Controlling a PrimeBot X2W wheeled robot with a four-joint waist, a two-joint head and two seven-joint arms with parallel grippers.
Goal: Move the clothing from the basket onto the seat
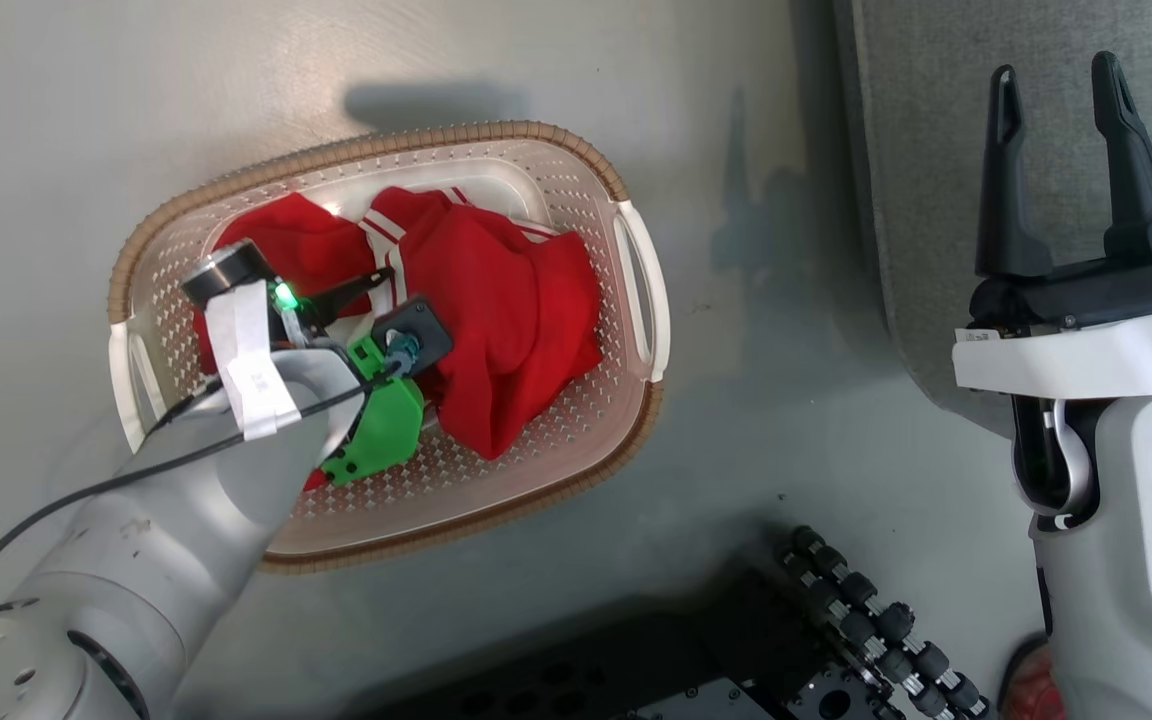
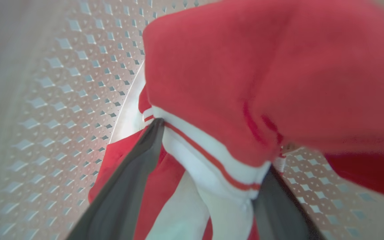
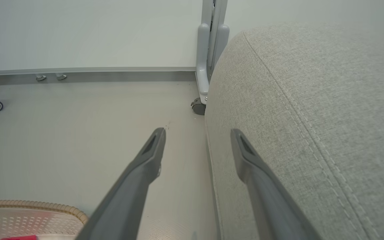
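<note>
Red clothes (image 1: pixel 516 300) in the basket (image 1: pixel 536 130).
Left jaws spread around them; right jaws spread by the seat (image 1: pixel 926 120), upper right.

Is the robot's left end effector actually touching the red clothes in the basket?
Touching. In the left wrist view the open left end effector straddles the clothing, and the white-trimmed fold lies against both dark fingers.

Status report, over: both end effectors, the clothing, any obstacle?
Left end effector open, astride clothing in basket. Right end effector open, empty, by seat edge. No obstacle seen toward seat.
</note>
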